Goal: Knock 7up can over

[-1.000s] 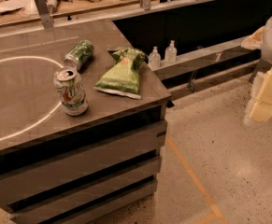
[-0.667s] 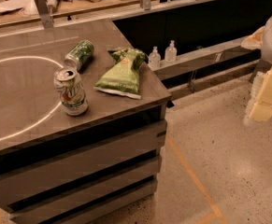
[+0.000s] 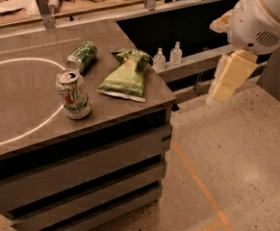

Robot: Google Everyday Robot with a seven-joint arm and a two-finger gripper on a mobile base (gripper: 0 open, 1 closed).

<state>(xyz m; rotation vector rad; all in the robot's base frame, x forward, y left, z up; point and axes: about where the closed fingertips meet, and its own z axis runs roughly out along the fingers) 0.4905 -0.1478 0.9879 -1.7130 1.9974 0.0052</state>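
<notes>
Jaws: spread wide. Gripper point(image 3: 221, 86) hangs off right of table point(image 3: 29, 88), over floor, well apart from all objects. 7up can point(image 3: 73, 94) upright near table front, on white circle line, top opening visible. Dark-green can point(image 3: 82, 56) lies on side behind it. Snack bag point(image 3: 125, 73) to its right, near, not touching. Judgement: can light, thin-walled, smooth, tips readily. No grasp needed; push high on body, near rim, away from bag. Risk: low contact slides can instead of toppling.
</notes>
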